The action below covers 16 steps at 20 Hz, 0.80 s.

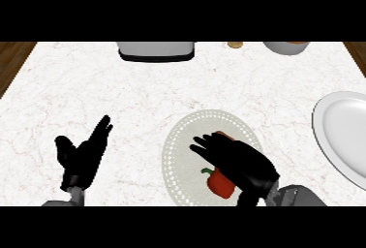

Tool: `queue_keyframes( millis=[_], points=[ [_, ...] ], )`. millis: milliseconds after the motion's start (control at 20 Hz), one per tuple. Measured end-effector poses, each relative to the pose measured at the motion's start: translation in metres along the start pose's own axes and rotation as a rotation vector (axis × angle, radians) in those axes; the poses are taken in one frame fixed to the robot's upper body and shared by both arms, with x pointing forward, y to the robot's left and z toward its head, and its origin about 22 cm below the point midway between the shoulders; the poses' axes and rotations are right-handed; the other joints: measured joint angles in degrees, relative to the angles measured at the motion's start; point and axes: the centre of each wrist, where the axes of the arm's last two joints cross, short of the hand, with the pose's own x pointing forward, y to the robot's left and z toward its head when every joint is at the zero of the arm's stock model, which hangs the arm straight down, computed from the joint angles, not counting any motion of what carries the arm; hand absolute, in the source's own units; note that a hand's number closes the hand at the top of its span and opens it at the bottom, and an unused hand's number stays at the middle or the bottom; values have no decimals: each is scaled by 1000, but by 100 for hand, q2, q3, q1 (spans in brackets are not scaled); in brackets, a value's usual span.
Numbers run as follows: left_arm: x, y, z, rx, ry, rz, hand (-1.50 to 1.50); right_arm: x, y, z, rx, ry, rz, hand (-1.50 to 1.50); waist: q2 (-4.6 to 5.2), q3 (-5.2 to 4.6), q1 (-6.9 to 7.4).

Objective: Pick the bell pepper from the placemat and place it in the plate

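A red bell pepper (220, 185) with a green stem lies on a round, pale, dotted-rim placemat (187, 140) at the lower middle of the counter. My right hand (239, 160) is over the pepper, fingers stretched out nearly straight to the upper left, hiding its upper part; a bit of red shows past the fingers at the top. The fingers are open, not closed round it. The white plate (343, 133) lies at the right edge, partly cut off, apart from the placemat. My left hand (82, 154) rests open at the lower left, fingers up.
A grey appliance with a dark base (156, 50) stands at the counter's far edge. A white bowl (286, 47) and a small brown item (234, 44) sit at the far right. Wooden floor shows past both far corners of the white marble counter (107, 87).
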Motion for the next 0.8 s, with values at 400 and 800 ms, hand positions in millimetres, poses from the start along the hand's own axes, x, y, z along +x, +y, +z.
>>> queue_keyframes(
  millis=[400,800],
  points=[
    [0,-3,1,6,0,-2,0,-4,15,-22,44,11,21,150,-1,3,6],
    [-1,-1,-1,1,1,-3,0,-10,29,-27,70,-44,151,150,-15,1,2]
  ],
)
